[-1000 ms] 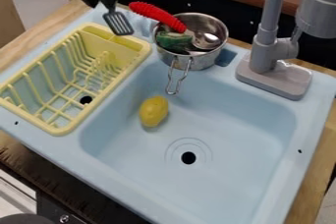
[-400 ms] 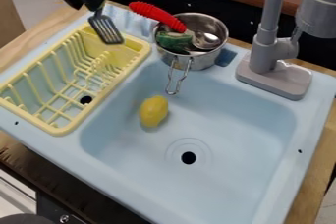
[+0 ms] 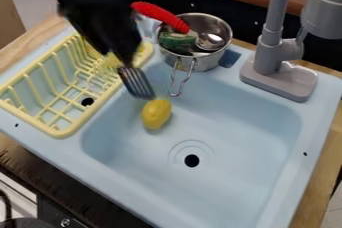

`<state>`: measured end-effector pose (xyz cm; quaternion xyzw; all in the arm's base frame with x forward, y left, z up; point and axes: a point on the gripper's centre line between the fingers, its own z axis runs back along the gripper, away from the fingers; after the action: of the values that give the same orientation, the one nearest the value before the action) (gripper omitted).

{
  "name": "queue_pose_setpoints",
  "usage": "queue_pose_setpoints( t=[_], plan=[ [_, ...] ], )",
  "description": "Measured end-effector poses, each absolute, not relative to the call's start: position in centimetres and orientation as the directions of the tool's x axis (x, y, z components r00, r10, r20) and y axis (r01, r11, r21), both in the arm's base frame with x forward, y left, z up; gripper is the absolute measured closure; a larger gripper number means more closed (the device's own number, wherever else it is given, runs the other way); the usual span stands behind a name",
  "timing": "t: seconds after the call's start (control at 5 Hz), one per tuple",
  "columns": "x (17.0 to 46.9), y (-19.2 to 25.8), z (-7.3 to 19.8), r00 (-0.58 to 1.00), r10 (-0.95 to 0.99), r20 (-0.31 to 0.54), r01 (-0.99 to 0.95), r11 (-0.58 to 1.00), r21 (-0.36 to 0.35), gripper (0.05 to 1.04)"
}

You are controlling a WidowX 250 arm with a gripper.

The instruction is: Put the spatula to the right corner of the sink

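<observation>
Spatula (image 3: 137, 83): head aimed at five o'clock, near the lemon (image 3: 159, 114)
Gripper (image 3: 120, 54): we have it clamped on the spatula, eleven o'clock from the drain (image 3: 192, 160)

Open basin (image 3: 240, 147) beyond lemon (image 3: 156, 114), faucet (image 3: 270, 54) alongside

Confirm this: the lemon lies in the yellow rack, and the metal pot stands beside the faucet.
The rack is wrong: the camera view shows the lemon lying in the sink. The metal pot does stand beside the faucet.
</observation>
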<state>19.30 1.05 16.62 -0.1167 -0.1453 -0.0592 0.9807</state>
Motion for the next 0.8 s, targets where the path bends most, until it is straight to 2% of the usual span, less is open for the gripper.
queue_pose_setpoints(
  t=[0.4,0.8],
  plan=[
    [18.3,-5.7,13.5,0.954,-0.1,0.283,0.164,0.962,-0.216,0.68],
    [19.9,-9.7,9.0,0.974,-0.048,0.221,0.078,0.989,-0.129,0.68]
  ],
)
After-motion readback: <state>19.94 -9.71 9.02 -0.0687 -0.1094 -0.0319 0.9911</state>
